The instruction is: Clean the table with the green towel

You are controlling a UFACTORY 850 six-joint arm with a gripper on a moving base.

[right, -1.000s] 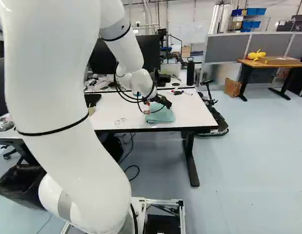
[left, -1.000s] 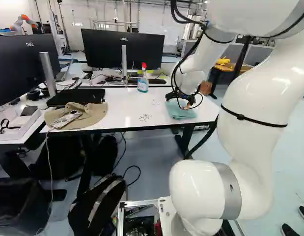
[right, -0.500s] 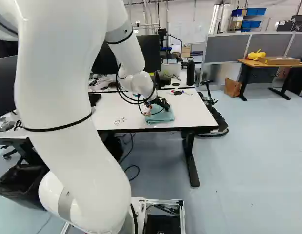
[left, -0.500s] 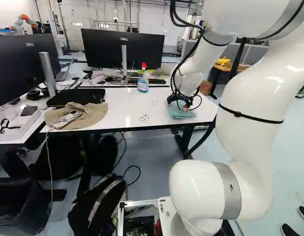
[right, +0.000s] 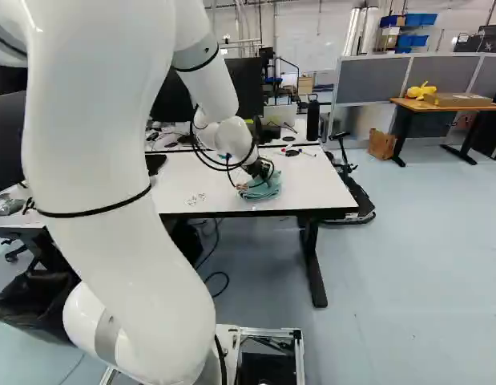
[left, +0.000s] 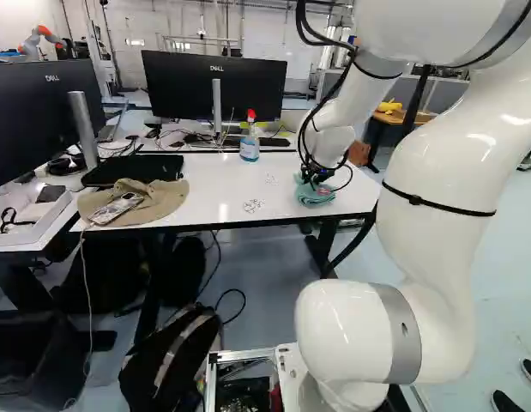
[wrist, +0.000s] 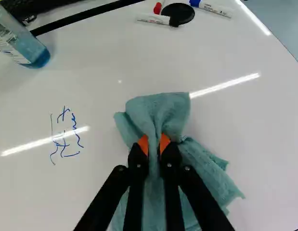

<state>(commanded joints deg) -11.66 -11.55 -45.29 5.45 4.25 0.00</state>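
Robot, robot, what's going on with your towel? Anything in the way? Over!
Gripper shut on towel. Blue scribbles not wiped off yet. Spray bottle beyond them, might get bumped.

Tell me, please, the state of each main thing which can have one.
Gripper: shut on the towel
Towel: gripped, bunched up
Table: marked with blue handwriting
Spray bottle: upright, holding blue liquid
Markers: lying down
Monitor: screen dark

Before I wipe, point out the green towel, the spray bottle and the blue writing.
Green towel [wrist: 157, 110]: wrist view, on its bunched fold.
Spray bottle [left: 250, 149]: left base view, on its body, below the red head.
Blue writing [wrist: 64, 143]: wrist view, mid-scrawl.
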